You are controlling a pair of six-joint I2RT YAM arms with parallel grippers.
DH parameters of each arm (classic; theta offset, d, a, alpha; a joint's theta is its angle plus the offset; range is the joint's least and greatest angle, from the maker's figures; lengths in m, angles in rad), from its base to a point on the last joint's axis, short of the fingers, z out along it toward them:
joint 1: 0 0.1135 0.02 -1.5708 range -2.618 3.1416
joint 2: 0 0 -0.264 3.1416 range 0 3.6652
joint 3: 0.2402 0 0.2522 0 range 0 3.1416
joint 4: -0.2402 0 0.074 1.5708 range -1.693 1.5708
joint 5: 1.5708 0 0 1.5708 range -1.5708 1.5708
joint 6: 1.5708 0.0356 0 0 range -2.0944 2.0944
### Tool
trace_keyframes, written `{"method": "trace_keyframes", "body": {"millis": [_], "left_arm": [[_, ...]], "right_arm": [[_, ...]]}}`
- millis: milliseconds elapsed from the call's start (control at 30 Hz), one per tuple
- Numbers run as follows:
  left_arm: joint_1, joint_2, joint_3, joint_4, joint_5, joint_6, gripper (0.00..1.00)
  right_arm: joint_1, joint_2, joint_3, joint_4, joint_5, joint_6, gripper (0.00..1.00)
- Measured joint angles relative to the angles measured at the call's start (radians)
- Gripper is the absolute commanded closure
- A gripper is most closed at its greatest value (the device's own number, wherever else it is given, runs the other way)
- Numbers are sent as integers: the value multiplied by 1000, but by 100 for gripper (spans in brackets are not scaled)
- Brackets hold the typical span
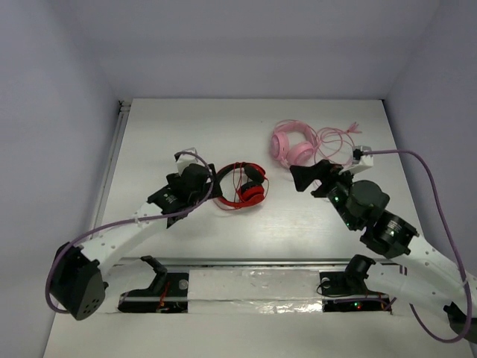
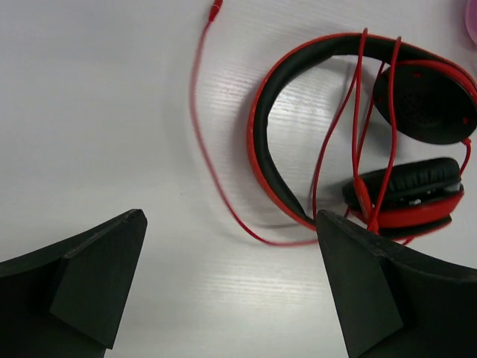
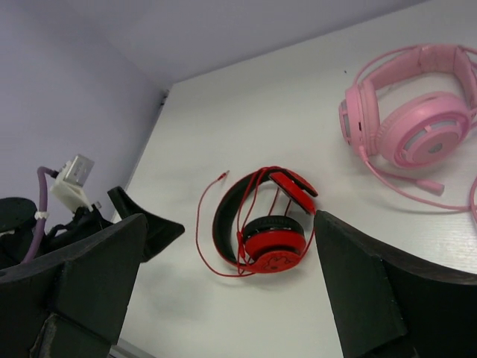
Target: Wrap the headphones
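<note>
- Left of the pink headphones (image 1: 292, 143), nearer the arms, the headphones (image 1: 242, 188) lie flat on the table (image 1: 164, 127).
- Both claws are spread wide and empty: the left gripper (image 2: 231, 224) hovers at their far side from the pink headphones, the right gripper (image 1: 309, 177) nearer the arms than the pink set.
- They likely handle light, with a stiff band, soft pads and glossy shells that may slip. The thin cable (image 2: 195, 112) looks limp, so pinch it near the plug (image 2: 215, 9).
- The shell is red with black lining, the cups are folded inward, and the cable is strung across the band with one loose loop trailing.

Red-and-black headphones (image 1: 242, 187), pink headphones (image 1: 292, 143), white table (image 1: 164, 127)
</note>
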Motion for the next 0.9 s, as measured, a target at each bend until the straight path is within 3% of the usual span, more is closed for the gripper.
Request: {"method": "trace_keyframes", "body": {"millis": [267,567,900], "left_arm": [[-6,-190,24,-166,31,7,1],[-6,-497,206,-68,8,89,1],[-6,-468,192,-11,26,139,1]], "right_arm": [[0,-83,55,1,3,-72,0],[0,-229,141,-14,42,-106,0],[-1,-172,163,-49,57,-98,0]]}}
